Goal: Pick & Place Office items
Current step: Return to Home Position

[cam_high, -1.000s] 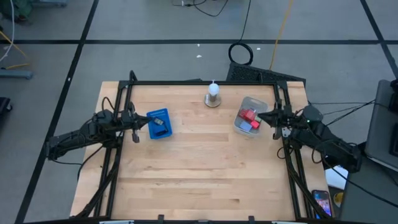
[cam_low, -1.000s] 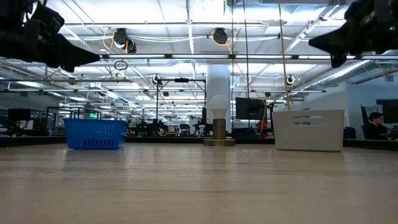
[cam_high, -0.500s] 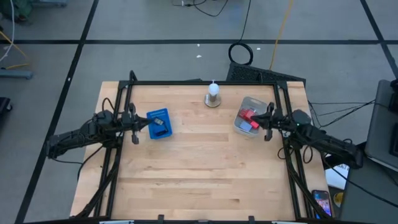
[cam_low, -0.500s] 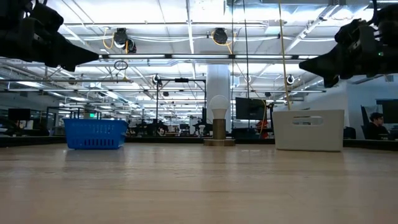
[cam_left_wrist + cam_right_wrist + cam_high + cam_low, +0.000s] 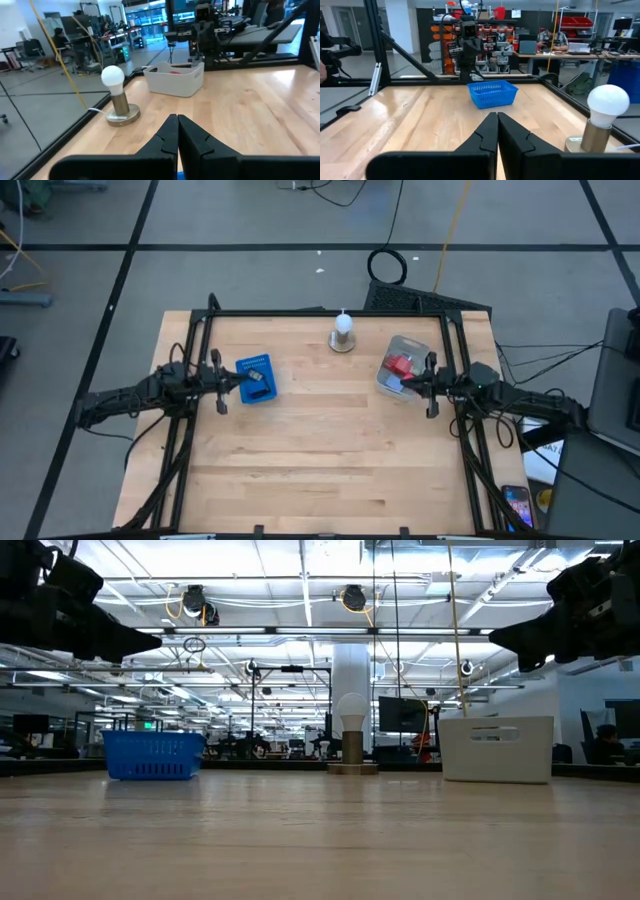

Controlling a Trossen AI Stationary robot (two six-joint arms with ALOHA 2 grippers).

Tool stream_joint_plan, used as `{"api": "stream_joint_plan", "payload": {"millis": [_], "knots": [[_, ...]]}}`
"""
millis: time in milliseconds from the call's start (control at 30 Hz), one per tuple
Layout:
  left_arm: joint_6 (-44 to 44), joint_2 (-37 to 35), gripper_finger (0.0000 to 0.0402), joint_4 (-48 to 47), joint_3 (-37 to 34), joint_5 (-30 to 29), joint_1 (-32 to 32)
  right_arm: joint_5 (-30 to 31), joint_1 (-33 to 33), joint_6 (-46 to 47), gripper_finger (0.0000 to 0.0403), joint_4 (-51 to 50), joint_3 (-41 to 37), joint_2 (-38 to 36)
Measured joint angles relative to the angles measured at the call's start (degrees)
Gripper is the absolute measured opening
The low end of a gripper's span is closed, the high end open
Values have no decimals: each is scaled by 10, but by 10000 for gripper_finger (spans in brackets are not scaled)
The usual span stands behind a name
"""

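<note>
Small red (image 5: 400, 364) and blue (image 5: 396, 381) office items lie in a pale tub (image 5: 412, 348) at the far right. A dark item (image 5: 256, 379) lies in a blue basket (image 5: 252, 366) at the far left. My left gripper (image 5: 239, 378) hangs shut just left of the basket, well above the table (image 5: 143, 640). My right gripper (image 5: 405, 381) hangs shut over the tub's near right corner, a little above it (image 5: 497, 637). Both point level toward the table's middle; neither holds anything (image 5: 177, 119) (image 5: 497, 116).
A white bulb lamp (image 5: 343, 330) stands on a round base at the far edge between basket and tub. Black frame rails (image 5: 320, 312) run along the far, left and right edges. The wooden middle and near half of the table (image 5: 320, 460) carry nothing.
My right gripper has sunk and swung toward the table's near edge, coming round from a slant to point straight at the table's left. It stays shut. Basket, tub and items have not moved.
</note>
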Motion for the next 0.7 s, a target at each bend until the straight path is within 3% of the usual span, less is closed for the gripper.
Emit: {"api": "stream_joint_plan", "payload": {"millis": [433,700], "knots": [[3,6,0,0,0,4,-44,-3,4,0,0,-11,0,0],[-3,20,1,-1,0,-4,-50,-4,4,50,0,-5,-1,0]]}}
